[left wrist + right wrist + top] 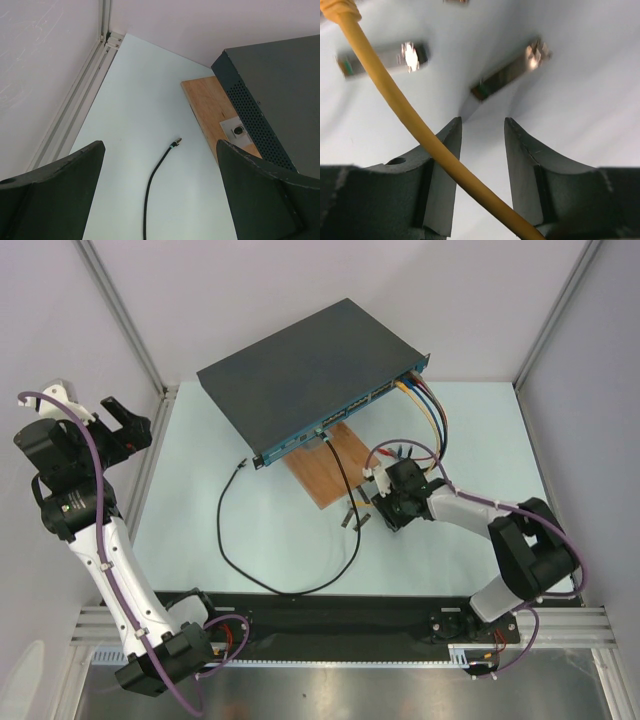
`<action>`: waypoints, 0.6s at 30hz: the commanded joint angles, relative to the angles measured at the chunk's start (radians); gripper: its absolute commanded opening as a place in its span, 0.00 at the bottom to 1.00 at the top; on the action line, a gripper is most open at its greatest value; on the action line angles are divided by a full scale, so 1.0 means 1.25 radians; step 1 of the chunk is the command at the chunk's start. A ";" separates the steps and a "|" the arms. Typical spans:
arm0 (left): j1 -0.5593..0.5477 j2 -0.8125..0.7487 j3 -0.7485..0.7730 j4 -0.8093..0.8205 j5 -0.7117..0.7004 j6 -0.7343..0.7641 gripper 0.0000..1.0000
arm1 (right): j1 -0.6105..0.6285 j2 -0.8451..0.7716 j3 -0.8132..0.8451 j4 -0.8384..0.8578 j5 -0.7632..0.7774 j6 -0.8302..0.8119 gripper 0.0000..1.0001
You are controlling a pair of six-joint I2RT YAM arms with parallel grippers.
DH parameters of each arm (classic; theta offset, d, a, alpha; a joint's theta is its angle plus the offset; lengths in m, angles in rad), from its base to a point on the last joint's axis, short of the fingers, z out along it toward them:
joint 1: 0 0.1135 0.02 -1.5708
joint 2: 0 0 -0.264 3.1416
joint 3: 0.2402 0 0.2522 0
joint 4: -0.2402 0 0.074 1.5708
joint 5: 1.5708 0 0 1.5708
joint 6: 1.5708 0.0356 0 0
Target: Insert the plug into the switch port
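Pale desk (pixel 200 530) carrying the black switch (pixel 310 370), its teal port face (pixel 345 412) turned toward me, a wooden board (pixel 330 480) under its front edge; my left claw (pixel 125 425) hangs off to the side, wide open and empty; my right claw (pixel 482 122) sits low over the desk, jaws partly open, gripping nothing, a yellow cable (pixel 395 95) crossing its left finger; the plug (pixel 507 79), small and metal, lies just ahead, near a second plug (pixel 385 57). I judge I should centre on the plug, clear the cable, then close across its long sides.
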 commanded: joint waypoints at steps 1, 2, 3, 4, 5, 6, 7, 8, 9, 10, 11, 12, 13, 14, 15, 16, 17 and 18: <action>-0.005 -0.013 -0.005 0.030 0.001 0.002 1.00 | -0.002 -0.078 -0.037 -0.051 -0.009 -0.058 0.26; -0.007 -0.014 -0.005 0.029 0.002 0.003 1.00 | -0.004 -0.098 -0.042 -0.062 -0.007 -0.065 0.22; -0.008 -0.014 -0.005 0.030 0.002 0.004 1.00 | -0.009 -0.107 -0.047 -0.068 -0.004 -0.071 0.22; -0.005 -0.015 -0.005 0.029 0.003 0.004 1.00 | -0.025 -0.117 -0.051 -0.081 0.004 -0.076 0.24; -0.007 -0.018 -0.005 0.030 0.006 0.005 1.00 | -0.034 -0.130 -0.053 -0.087 0.002 -0.080 0.32; -0.005 -0.019 -0.005 0.032 0.007 0.007 1.00 | -0.048 -0.162 -0.055 -0.092 -0.012 -0.086 0.37; -0.007 -0.021 -0.005 0.033 0.008 0.008 1.00 | -0.068 -0.180 -0.054 -0.104 -0.036 -0.101 0.43; -0.005 -0.020 -0.004 0.031 0.012 0.009 1.00 | -0.075 -0.197 -0.047 -0.122 -0.052 -0.113 0.55; -0.005 -0.020 -0.004 0.029 0.013 0.012 1.00 | -0.082 -0.223 -0.036 -0.146 -0.067 -0.128 0.63; -0.005 -0.021 -0.001 0.028 0.012 0.015 1.00 | -0.085 -0.235 -0.003 -0.210 -0.097 -0.160 0.71; -0.005 -0.023 0.000 0.026 0.013 0.014 1.00 | -0.097 -0.247 0.011 -0.244 -0.124 -0.178 0.85; -0.007 -0.024 0.000 0.027 0.015 0.016 1.00 | -0.105 -0.262 0.023 -0.272 -0.145 -0.192 0.91; -0.007 -0.024 -0.001 0.027 0.015 0.017 1.00 | -0.112 -0.303 0.030 -0.316 -0.177 -0.203 0.98; -0.007 -0.024 0.000 0.028 0.016 0.015 1.00 | -0.123 -0.323 0.041 -0.337 -0.193 -0.234 1.00; -0.007 -0.024 0.000 0.027 0.021 0.014 1.00 | -0.126 -0.347 0.046 -0.358 -0.208 -0.249 1.00; -0.007 -0.024 0.000 0.027 0.022 0.010 1.00 | -0.126 -0.385 0.052 -0.384 -0.219 -0.254 1.00; -0.007 -0.024 -0.001 0.027 0.023 0.009 1.00 | -0.127 -0.403 0.059 -0.380 -0.218 -0.248 1.00; -0.007 -0.024 -0.002 0.029 0.027 0.007 1.00 | -0.128 -0.417 0.070 -0.374 -0.215 -0.219 0.99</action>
